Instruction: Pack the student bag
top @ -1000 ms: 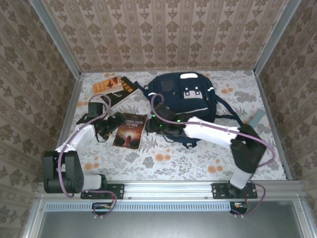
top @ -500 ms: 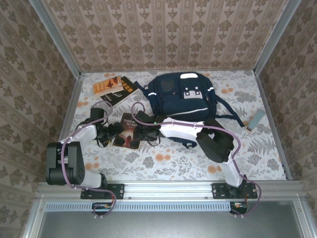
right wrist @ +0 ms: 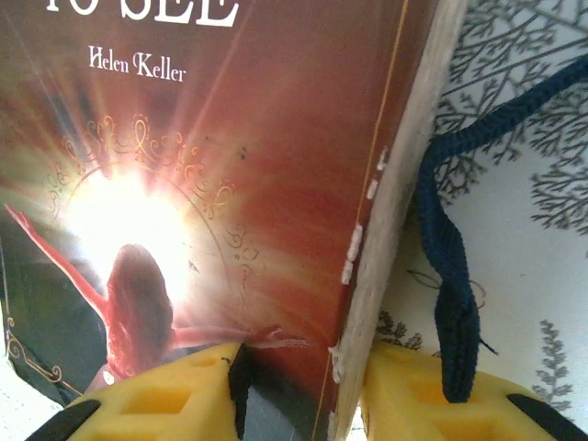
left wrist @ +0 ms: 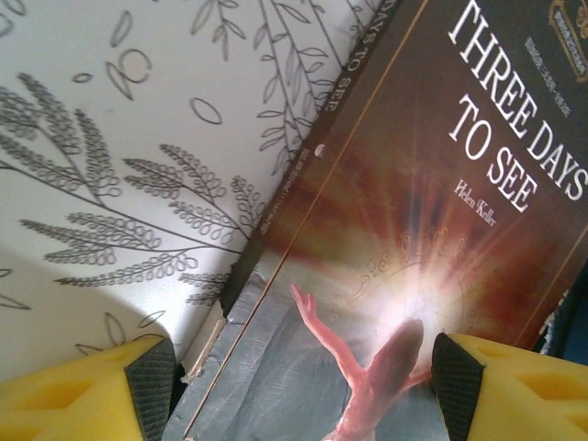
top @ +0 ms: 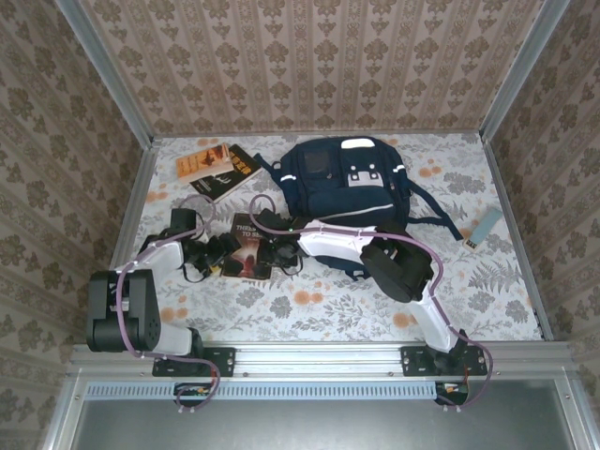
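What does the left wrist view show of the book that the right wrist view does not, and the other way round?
The left wrist view adds the full title, THREE DAYS TO SEE, and the book along its spine; the left fingers stand wide apart, one over the tablecloth, one over the cover. The right wrist view adds the page edge and a navy strap lying beside it; the right fingers stand on either side of that edge. Both share the reddish cover, the figure with raised arms, the name Helen Keller and the leaf-patterned cloth.
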You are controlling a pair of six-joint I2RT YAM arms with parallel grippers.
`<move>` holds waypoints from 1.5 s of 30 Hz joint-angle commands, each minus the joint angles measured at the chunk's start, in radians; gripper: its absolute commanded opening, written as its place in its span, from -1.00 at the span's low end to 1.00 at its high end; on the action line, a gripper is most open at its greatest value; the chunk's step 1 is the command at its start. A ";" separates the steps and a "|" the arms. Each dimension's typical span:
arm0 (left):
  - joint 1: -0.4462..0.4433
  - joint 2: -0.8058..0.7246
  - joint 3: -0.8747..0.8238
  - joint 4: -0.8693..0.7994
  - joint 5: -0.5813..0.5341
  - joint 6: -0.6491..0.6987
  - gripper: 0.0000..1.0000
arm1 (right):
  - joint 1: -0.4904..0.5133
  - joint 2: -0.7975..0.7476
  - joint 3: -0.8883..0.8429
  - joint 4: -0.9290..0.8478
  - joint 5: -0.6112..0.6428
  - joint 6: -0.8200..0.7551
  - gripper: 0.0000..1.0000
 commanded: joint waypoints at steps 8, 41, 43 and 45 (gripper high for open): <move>-0.066 0.025 -0.044 0.165 0.314 -0.083 0.44 | -0.058 0.016 -0.070 -0.007 -0.048 -0.031 -0.37; -0.094 -0.001 -0.078 0.397 0.462 -0.263 -0.01 | -0.111 0.001 -0.141 0.060 -0.120 -0.039 -0.47; -0.094 0.013 -0.069 0.391 0.449 -0.256 -0.04 | -0.110 -0.002 -0.142 0.057 -0.119 -0.043 -0.47; -0.093 0.025 -0.061 0.375 0.431 -0.244 -0.10 | -0.111 -0.004 -0.142 0.053 -0.118 -0.046 -0.46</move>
